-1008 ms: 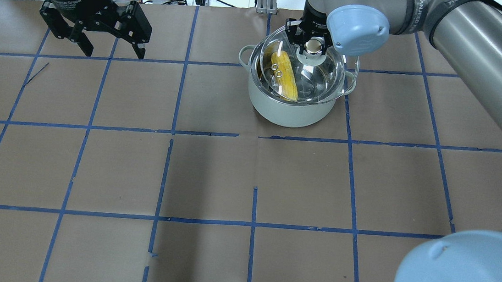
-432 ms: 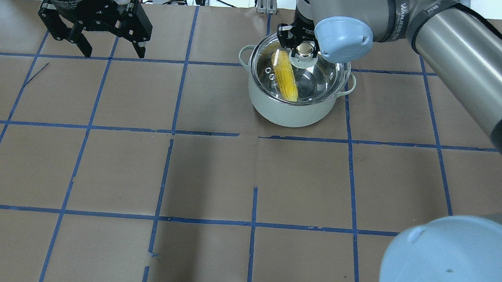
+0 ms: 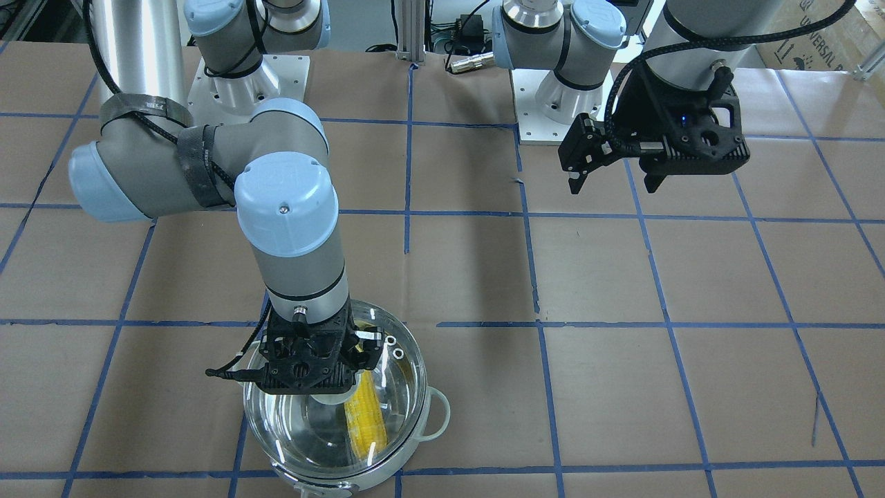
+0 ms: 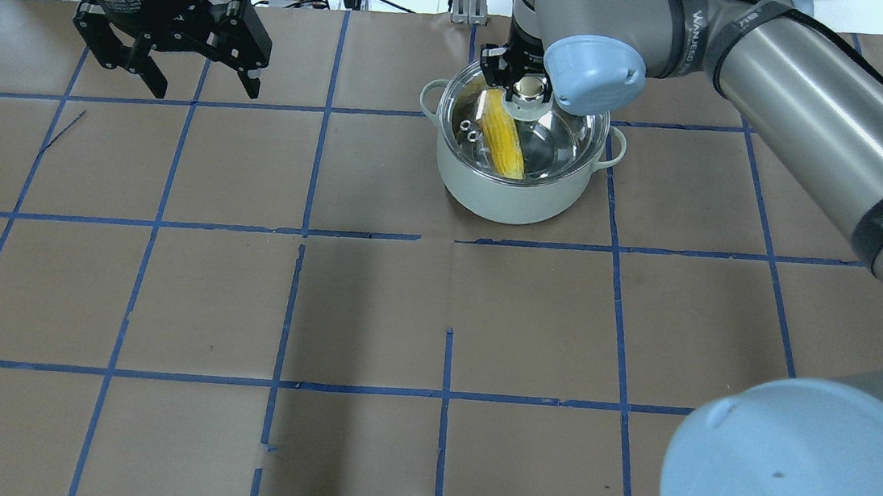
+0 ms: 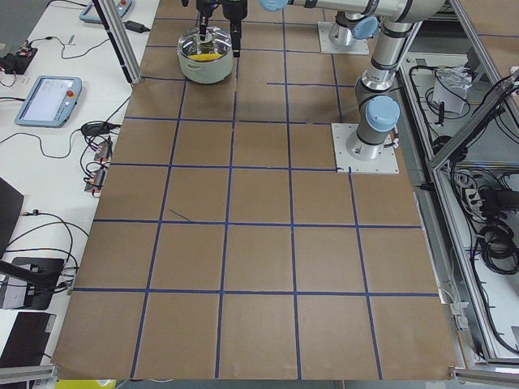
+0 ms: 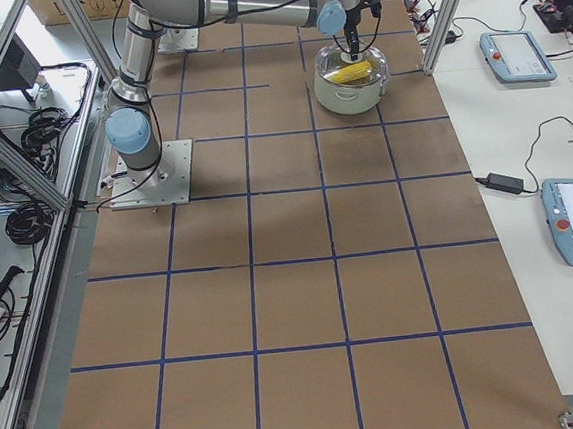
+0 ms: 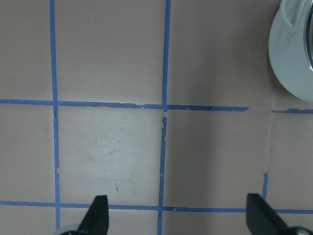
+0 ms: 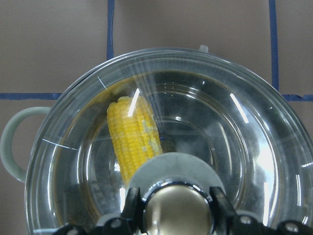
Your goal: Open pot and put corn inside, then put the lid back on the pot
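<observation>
White print ending in "Gripper" runs along the black body of the left gripper [image 4: 203, 90], far to the left of the pot [image 4: 507, 198]; the word before it is too small to read. Two black straps [image 4: 694, 21] wrap the right arm [image 4: 811, 113], one just above the pot and one well to its right. Each carries white capitals beginning "WANJEE", with the rest unclear. In the front-facing view, a cardboard box [image 3: 830, 41] in the corner farthest from the pot shows "UNIVERSAL" in dark print.
</observation>
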{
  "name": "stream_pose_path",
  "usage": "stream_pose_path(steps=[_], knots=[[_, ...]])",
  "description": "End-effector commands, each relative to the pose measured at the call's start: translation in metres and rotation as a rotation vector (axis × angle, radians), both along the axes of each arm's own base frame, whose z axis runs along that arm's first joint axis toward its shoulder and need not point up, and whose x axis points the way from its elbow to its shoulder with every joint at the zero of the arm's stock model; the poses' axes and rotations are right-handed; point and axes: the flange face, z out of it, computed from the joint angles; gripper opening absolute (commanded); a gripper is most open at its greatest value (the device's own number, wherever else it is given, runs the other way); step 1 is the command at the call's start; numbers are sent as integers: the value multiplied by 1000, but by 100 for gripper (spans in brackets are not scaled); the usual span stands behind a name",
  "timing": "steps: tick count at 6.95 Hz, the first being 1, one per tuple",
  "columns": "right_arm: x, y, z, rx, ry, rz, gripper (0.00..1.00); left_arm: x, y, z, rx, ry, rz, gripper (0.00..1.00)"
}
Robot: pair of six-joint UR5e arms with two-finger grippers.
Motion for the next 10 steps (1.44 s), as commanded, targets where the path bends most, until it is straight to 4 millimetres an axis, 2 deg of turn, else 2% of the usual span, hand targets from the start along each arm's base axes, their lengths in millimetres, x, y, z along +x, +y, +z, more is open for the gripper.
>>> stream_pose_path(steps=[1,2,3,4,5,6,7,8,10], knots=[[0,0,0,-1,-1,0,27,0,0,-1,0,0,0,100],[1,0,0,0,-4,0,28,0,0,-1,0,0,0,100],[1,0,-1,2,-3,2,41,0,0,-1,2,0,0,100],[2,-1,-1,4,-14,4,83,0,0,-1,2,2,0,100],[3,-5,7,-9,-18,5,97,0,0,-1,0,2,0,100],[3,-13,16,-18,-19,1,99,0,0,-1,2,2,0,100],[-5,-26,34,-44,-24,-11,100,0,0,-1,2,2,0,100],[-9,-32,59,-46,-23,-19,100,1,0,-1,2,2,2,100],[-35,-33,116,-4,-4,-38,100,0,0,-1,2,2,0,100]])
